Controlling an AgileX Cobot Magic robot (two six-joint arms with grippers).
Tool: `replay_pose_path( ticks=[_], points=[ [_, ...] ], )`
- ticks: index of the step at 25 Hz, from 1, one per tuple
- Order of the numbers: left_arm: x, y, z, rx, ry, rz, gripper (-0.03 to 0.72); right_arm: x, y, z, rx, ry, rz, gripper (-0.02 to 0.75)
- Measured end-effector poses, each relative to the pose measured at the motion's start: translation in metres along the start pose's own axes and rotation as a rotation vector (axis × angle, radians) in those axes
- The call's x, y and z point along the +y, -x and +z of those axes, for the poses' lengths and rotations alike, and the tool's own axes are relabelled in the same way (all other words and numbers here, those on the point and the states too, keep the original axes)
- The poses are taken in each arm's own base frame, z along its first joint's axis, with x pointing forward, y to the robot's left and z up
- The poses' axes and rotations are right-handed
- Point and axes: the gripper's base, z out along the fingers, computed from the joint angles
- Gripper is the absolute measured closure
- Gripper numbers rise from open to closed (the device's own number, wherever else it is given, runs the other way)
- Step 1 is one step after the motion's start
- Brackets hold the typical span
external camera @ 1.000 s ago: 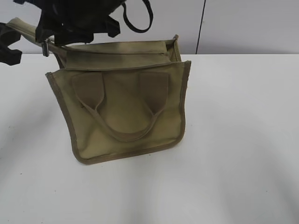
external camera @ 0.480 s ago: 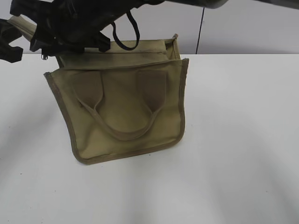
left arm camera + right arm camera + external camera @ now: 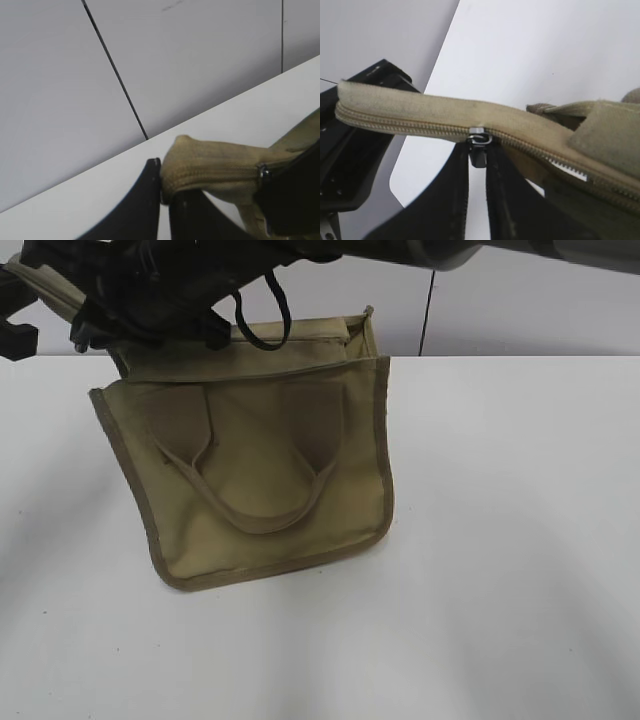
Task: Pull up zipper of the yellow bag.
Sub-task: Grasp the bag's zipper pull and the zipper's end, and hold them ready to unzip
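The yellow bag stands on the white table, an olive-khaki tote with its looped handle facing me. Its zip tape stretches off the bag's top left corner. My left gripper is shut on the tape's free end; in the exterior view it sits at the far left. My right gripper is shut on the pull tab of the silver zipper slider. It reaches across to the upper left. The slider also shows in the left wrist view, close to the held end.
The white table spreads wide to the right of and in front of the bag. A grey panelled wall with a dark vertical seam stands just behind it. My right arm spans the top of the exterior view.
My right gripper has moved a little to the left along the tape with the slider. The bag's top has shifted left and its body leans more. The left gripper has moved up a little.
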Motion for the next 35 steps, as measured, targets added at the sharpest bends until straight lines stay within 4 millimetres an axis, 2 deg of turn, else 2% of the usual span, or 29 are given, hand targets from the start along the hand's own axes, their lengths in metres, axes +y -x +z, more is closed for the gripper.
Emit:
replay_pose_path(
  ticks=[1, 6, 14, 20, 22, 24, 29, 33, 35],
  points=[
    [0.0, 0.0, 0.0, 0.0, 0.0, 0.0, 0.683, 0.0, 0.0, 0.0, 0.0, 0.0, 0.0, 0.684],
    [0.0, -0.001, 0.0, 0.011, 0.003, 0.0, 0.683, 0.001, -0.001, -0.003, 0.023, -0.004, -0.022, 0.684],
    [0.0, -0.003, 0.0, 0.027, 0.005, 0.0, 0.683, 0.009, -0.006, -0.021, 0.124, -0.034, -0.098, 0.684],
    [-0.001, -0.009, 0.0, 0.074, 0.008, 0.002, 0.683, 0.013, -0.002, -0.043, 0.163, -0.072, -0.17, 0.685],
    [-0.004, -0.014, -0.001, 0.086, -0.003, -0.004, 0.683, 0.009, 0.002, -0.05, 0.185, -0.084, -0.171, 0.702],
    [-0.005, -0.024, -0.003, 0.127, 0.002, -0.023, 0.683, -0.004, 0.007, -0.057, 0.227, -0.121, -0.175, 0.746],
    [-0.011, -0.04, -0.006, 0.176, -0.011, -0.043, 0.683, -0.027, 0.018, -0.068, 0.268, -0.177, -0.179, 0.753],
    [-0.012, -0.038, -0.006, 0.136, -0.018, -0.061, 0.683, -0.023, 0.017, -0.068, 0.271, -0.147, -0.169, 0.741],
    [-0.013, -0.034, -0.006, 0.101, -0.023, -0.066, 0.683, -0.017, 0.015, -0.065, 0.26, -0.117, -0.182, 0.672]
  ],
)
